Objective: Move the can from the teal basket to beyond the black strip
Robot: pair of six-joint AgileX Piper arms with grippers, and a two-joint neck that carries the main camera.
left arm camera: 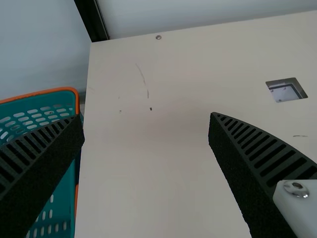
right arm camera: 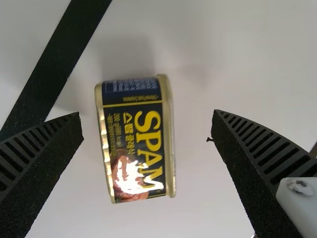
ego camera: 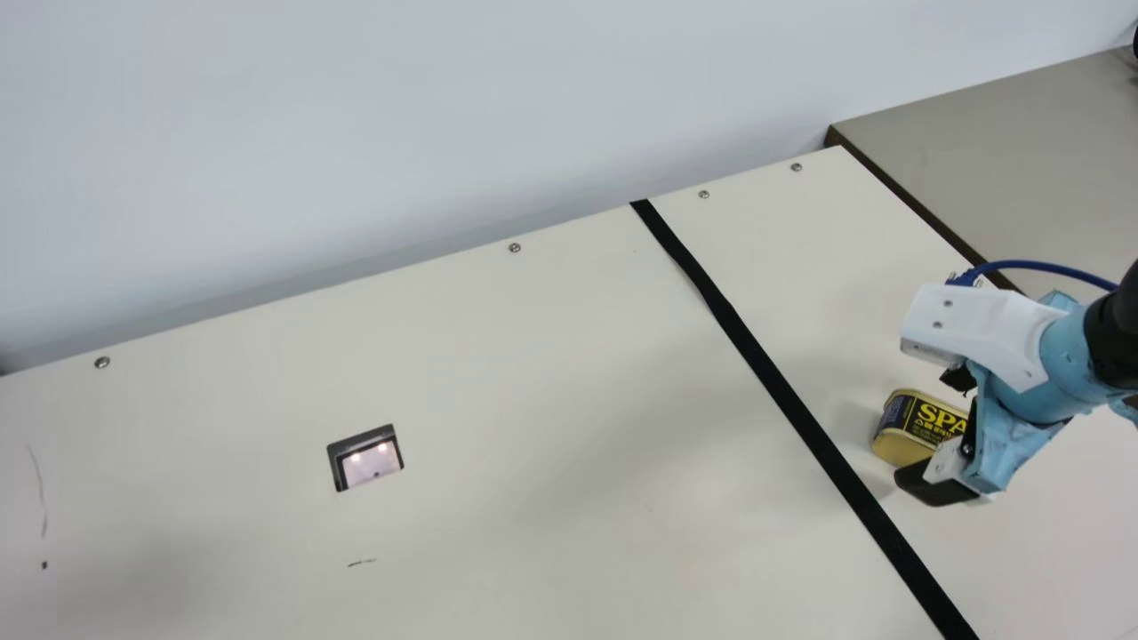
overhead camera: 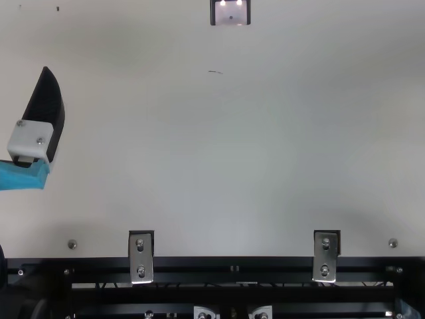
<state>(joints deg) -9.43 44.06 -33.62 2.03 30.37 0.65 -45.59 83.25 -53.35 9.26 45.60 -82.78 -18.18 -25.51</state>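
Teal basket (left arm camera: 64, 203): left wrist view; can (right arm camera: 136, 141): right.

Gold-rimmed dark can (right arm camera: 136, 141) on its side beyond the black strip (ego camera: 782, 391), orange-rimmed teal basket (left arm camera: 63, 198) beside table (ego camera: 533, 400).

Can between the spread fingers of the right gripper (ego camera: 925, 433).
The can (right arm camera: 136, 141) shows its dark blue and yellow label to the wrist camera, with gold rims along both long edges and a bright glare near one short end of the label. A black ribbed finger stands on each side of the can, with a visible gap between it and either one. The black strip (right arm camera: 52, 62) runs aslant near the can, apart from it. On the can's other side, a small dark mark (right arm camera: 210, 140) lies on the cream table (right arm camera: 198, 218). A soft shadow falls beside the can's other short end.
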